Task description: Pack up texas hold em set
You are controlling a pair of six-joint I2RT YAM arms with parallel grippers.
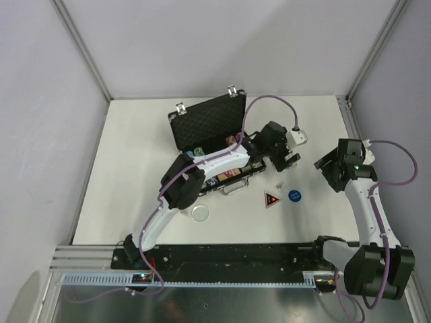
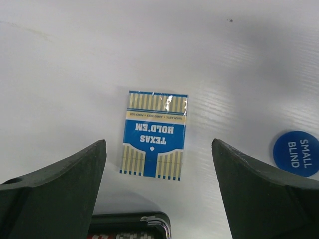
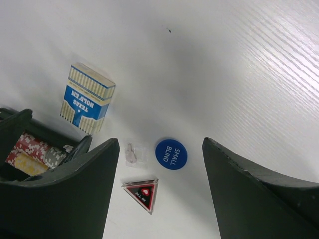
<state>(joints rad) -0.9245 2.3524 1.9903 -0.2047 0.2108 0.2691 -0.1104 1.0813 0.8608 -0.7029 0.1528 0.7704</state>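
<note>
Item: card deck [image 2: 154, 134], blue boxed, glossy, lying flat on the table [image 2: 60, 59] just beyond a corner of the briefcase [image 2: 130, 221], with the small blind button [image 2: 297, 153] off to one side. I judge it light, stiff and rather slick; I would pinch it low across its narrow width, on the long edges. Over it hangs my left gripper [image 2: 158, 154], jaws spread wide either side, holding nothing. My right gripper [image 3: 159, 149] is likewise spread and empty, over bare table to the right of the button and the red triangle [image 3: 143, 191].

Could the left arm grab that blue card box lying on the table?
Probably yes: the left pincer hangs open over the card box, which lies flat on the table, nothing between them.
</note>
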